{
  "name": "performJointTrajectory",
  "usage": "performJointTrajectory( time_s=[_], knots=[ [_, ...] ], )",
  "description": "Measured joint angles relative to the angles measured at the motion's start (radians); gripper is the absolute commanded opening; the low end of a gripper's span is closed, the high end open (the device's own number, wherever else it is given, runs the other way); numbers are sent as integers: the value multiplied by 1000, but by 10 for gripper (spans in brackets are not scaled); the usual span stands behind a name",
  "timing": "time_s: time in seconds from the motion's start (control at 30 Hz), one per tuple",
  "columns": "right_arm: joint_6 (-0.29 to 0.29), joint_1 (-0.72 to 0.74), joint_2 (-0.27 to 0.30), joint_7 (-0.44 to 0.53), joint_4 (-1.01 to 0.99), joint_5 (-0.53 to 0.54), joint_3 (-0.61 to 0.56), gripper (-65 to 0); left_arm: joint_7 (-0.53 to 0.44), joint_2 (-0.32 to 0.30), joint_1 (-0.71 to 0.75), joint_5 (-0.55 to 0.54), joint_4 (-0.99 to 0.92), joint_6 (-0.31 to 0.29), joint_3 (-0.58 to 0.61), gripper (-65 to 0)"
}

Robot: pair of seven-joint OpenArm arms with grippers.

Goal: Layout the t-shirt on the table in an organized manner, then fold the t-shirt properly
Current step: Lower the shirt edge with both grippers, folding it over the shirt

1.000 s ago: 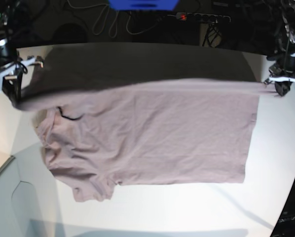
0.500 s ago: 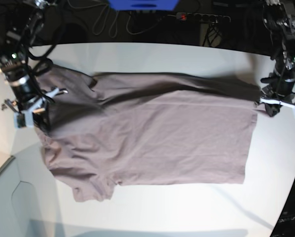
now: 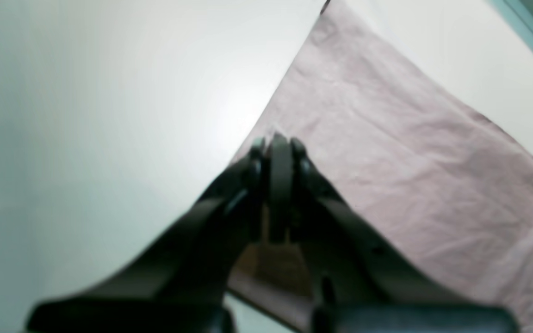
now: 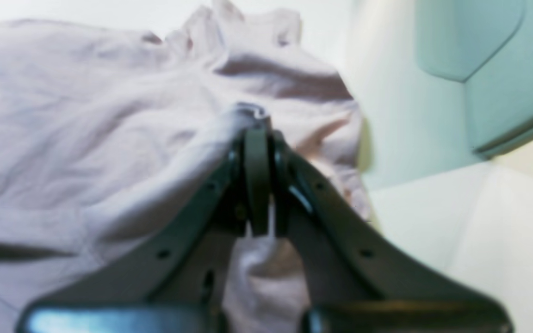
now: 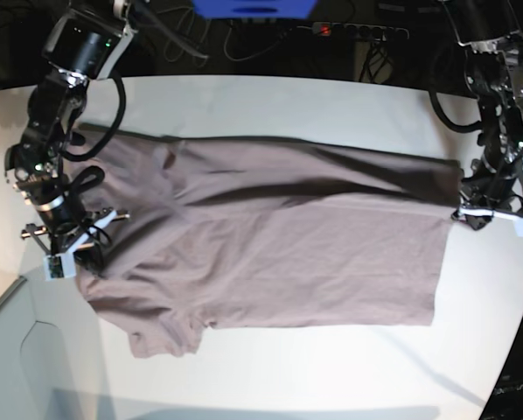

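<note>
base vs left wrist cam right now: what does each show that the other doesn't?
Only base: the whole t-shirt folded lengthwise on the table, the sleeve end, the right gripper pinching the shirt there, both arms, and cables and a power strip behind the table.

Only left wrist: a close look at the left gripper, jaws shut on the shirt's hem corner, with cloth bunched between them and fine wrinkles in the fabric.

Both: the shirt's hem end, bare white tabletop beside it, and the left gripper holding that corner.
</note>
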Motion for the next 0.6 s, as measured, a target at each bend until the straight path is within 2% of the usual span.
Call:
performJointTrajectory(
  time_s=[0.17,0.23,0.3,0.47,0.53,0.6],
  knots=[
    [0,9,4,-1,-35,-1,-78,-650,0,3,-23,2,-64,2,0,-648],
    [0,10,0,-1,-40,-2,-120,-650,0,3,-42,0,-85,1,0,-616],
    [-2,17,3,11,-64,-41,-157,-650,-1,3,-56,-4,-100,0,0,-542],
    [0,52,21,2,-180,-137,-195,-640,-3,5,-52,-7,-97,1,0,-250],
    [0,60,36,0,-210,-142,-197,-591,-3,6,-49,-7,-96,0,0,-151],
    [0,62,50,-1,-222,-143,-195,-540,-3,6,-48,-6,-96,0,-5,-83]
  ],
)
